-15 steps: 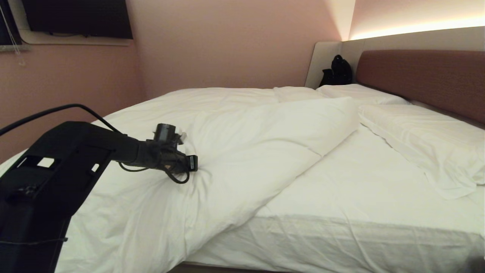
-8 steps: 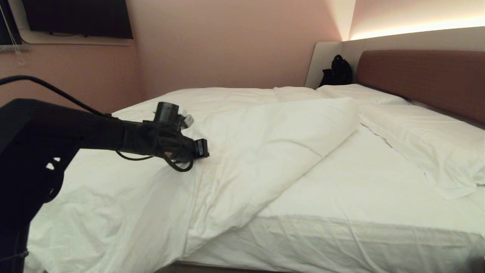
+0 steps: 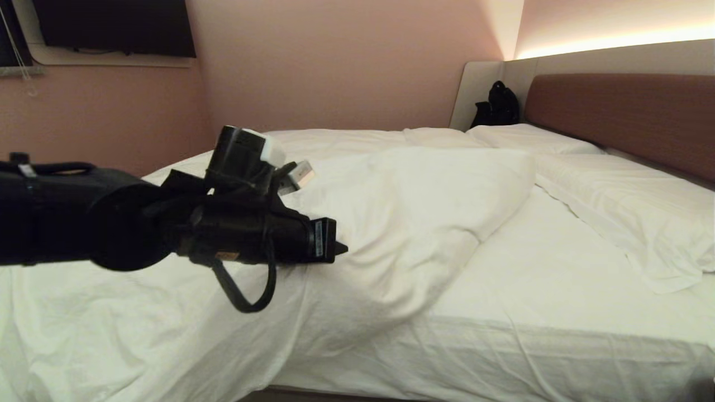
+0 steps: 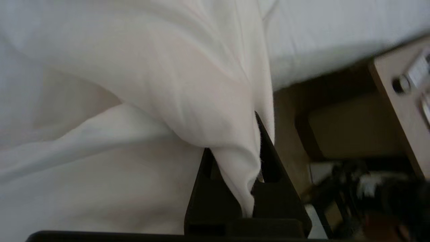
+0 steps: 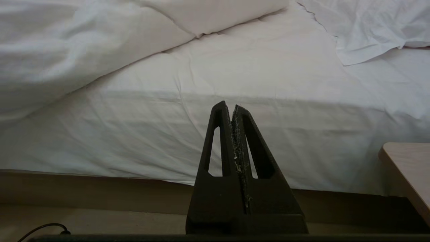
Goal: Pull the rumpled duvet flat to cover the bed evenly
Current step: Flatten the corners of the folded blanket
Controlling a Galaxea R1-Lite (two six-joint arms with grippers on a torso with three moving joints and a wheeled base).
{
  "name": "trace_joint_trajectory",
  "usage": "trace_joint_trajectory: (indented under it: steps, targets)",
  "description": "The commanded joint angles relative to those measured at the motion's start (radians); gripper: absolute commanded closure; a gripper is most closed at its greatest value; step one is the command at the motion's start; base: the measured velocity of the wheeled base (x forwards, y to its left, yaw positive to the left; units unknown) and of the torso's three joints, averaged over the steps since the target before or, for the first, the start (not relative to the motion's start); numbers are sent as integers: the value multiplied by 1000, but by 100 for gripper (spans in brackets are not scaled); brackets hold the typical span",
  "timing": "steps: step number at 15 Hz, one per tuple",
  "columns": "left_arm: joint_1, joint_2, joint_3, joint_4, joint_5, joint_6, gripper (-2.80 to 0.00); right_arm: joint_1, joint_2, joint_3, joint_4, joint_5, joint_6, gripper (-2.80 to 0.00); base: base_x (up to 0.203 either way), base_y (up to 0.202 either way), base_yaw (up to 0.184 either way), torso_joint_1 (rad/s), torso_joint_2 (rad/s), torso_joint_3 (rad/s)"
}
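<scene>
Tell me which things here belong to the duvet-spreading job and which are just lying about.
Job: duvet, pinched in the shut left gripper; bed.
Lying about: pillows, black bag by the headboard, wooden bedside table. The shut right gripper holds nothing.

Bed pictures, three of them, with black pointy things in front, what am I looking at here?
These come from a two-armed robot making a bed. The wide picture is from a camera on its head; the other two look out from its wrists, past the fingers. The black wedge in each wrist picture is a gripper. The left gripper is shut on a fold of the white duvet, lifted above the mattress. The right gripper is shut on nothing, parked low beside the bed. Two pillows lie by the brown headboard.
</scene>
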Motion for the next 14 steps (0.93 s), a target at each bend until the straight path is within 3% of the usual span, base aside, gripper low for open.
trace_joint_trajectory:
  steps: [1,6,8,11,14]
  targets:
    - [-87,-140,127,0,-1,-8,0,0,0,0,0,0,0,0,0,0,0,0,0,0]
    - [-246,-260,319,-3,-2,-38,0,0,0,0,0,0,0,0,0,0,0,0,0,0]
    - [-268,-278,341,-4,-2,-41,0,0,0,0,0,0,0,0,0,0,0,0,0,0]
    - [-410,-321,475,-12,-3,-36,0,0,0,0,0,0,0,0,0,0,0,0,0,0]
    - [-426,-316,498,-15,-45,-38,0,0,0,0,0,0,0,0,0,0,0,0,0,0]
